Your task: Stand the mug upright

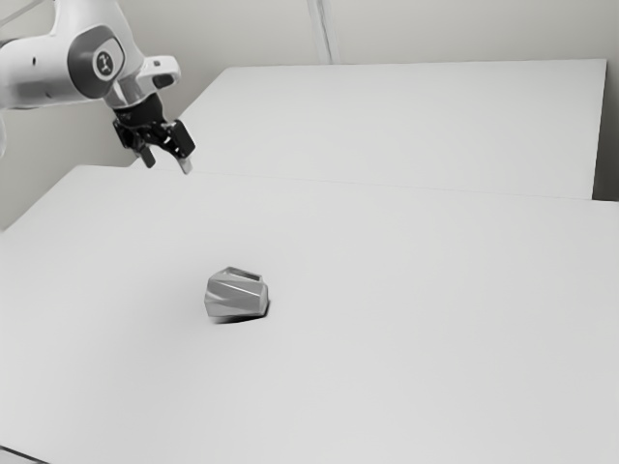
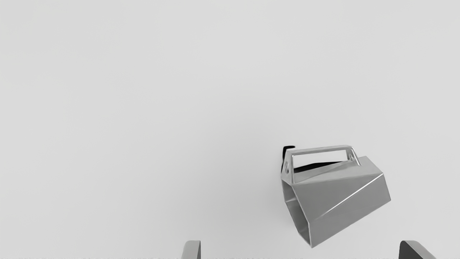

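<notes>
And here is the mug, a grey, faceted, metallic-looking piece, lying on its side on the broad white table, towards the exterior view's left. Its angular loop handle rides along the upper side of the body, and in the wrist view the open mouth shows, dark within, at one end of the tipped body. Black shadow lies close by it.

Up above, the black two-finger gripper hangs in the air over the far part of the scene at the exterior view's left, well apart from the mug, on the end of the white arm. The fingers stand wide, and there's nothing between them! From the wrist, the mug lies out beyond the tips, closer to one finger's side than the other's. Farther back, past the table, comes a second flat white surface.
</notes>
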